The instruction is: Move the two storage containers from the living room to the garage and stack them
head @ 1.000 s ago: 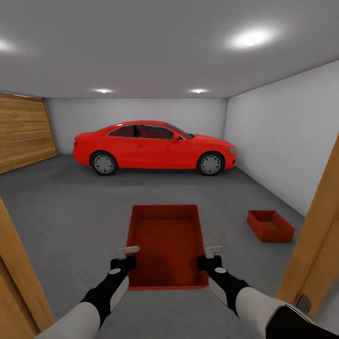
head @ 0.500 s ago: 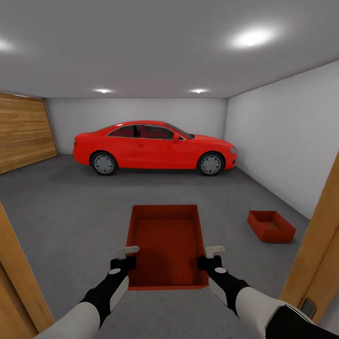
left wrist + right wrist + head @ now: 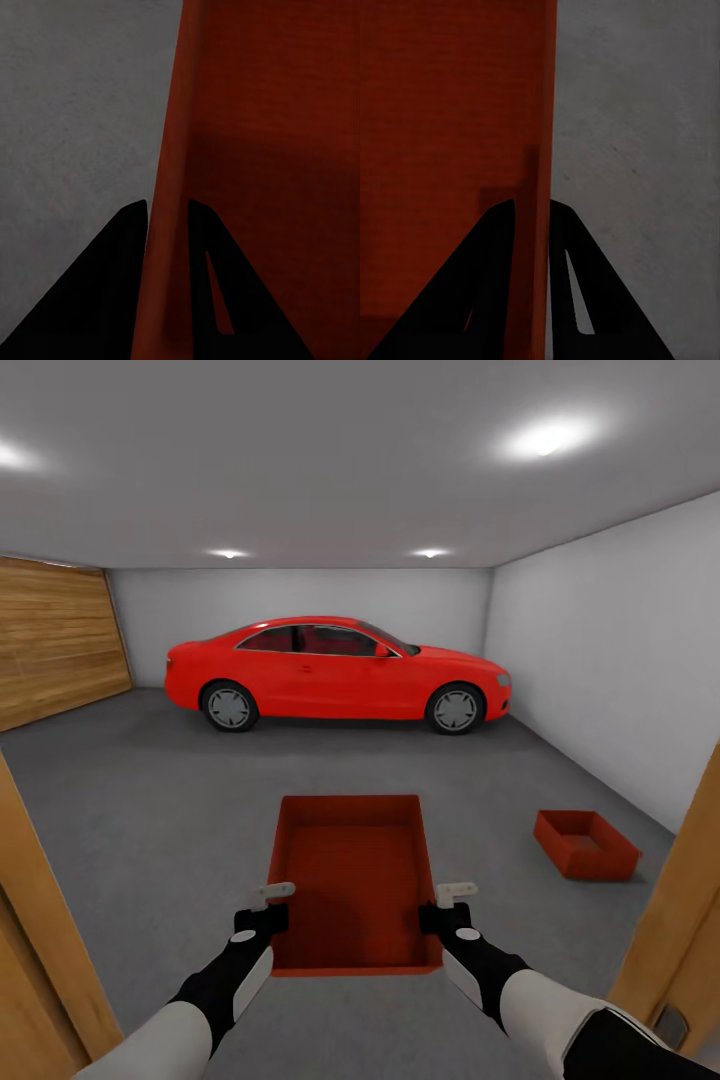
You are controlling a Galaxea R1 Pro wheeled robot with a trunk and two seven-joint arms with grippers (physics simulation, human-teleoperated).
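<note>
Bin (image 3: 355, 880) hangs level in front of the trunk at 12 o'clock, held by both arms above the grey floor (image 3: 150, 800) of the garage. The left pincer (image 3: 270, 905) clamps the bin's left wall: in the left wrist view its two dark fingers (image 3: 112, 300) sit close together with the thin orange wall (image 3: 169, 225) pinched between them, one finger outside and one inside. The right pincer (image 3: 447, 903) grips the right wall in the same way; the right wrist view shows its fingers (image 3: 484, 292) nearly closed on the wall's edge (image 3: 540, 225), with floor beyond. The second bin (image 3: 586, 844) rests on the floor at about 2 o'clock, near the white side wall and well apart from the held one. A red car (image 3: 335, 672) stands across the far end at 12 o'clock, and a wooden-slat door (image 3: 55, 640) lies at 10 o'clock. Wooden door-frame posts (image 3: 45, 940) flank the view at both lower edges.
</note>
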